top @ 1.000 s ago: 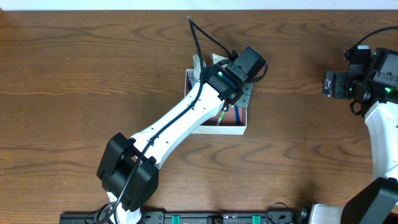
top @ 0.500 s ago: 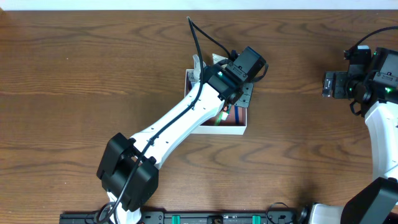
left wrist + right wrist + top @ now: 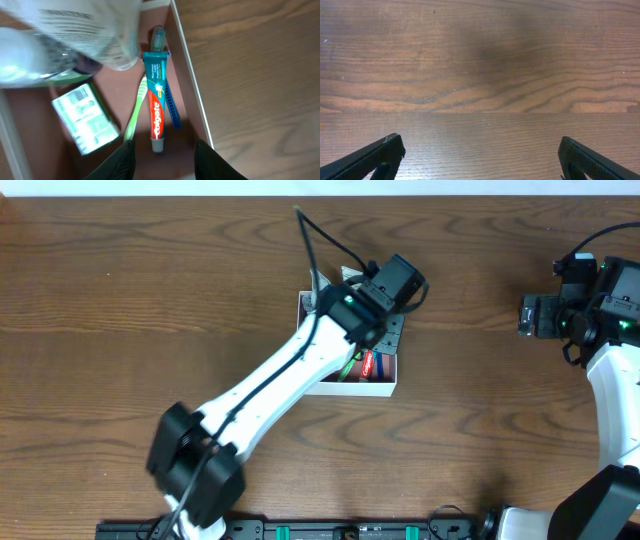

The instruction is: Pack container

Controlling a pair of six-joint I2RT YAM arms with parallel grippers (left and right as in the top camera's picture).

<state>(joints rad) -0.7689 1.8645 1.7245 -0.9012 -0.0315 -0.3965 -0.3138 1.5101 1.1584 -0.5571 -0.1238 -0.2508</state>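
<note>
The container [image 3: 391, 388] is a white-walled box with a pink-brown inside, at mid-table under my left arm. In the left wrist view its right wall [image 3: 192, 90] runs up the frame. Inside lie a Colgate toothpaste tube [image 3: 156, 100], a green toothbrush [image 3: 136, 107], a blue-handled item [image 3: 172, 107], a white and green box [image 3: 86, 118] and a blurred clear bottle [image 3: 75, 30]. The red of the tube also shows from overhead [image 3: 366, 364]. My left gripper [image 3: 164, 160] hangs open and empty just above the tube's cap end [image 3: 388, 335]. My right gripper [image 3: 480, 155] is open and empty.
My right arm sits at the far right of the table [image 3: 527, 316], well away from the container, over bare wood. My left arm's white link [image 3: 280, 380] covers the container's left half from overhead. The table's far edge runs along the top.
My left arm has swung slightly to the left and back. The red toothpaste tube now shows more in the container from overhead. The right arm has not moved.
</note>
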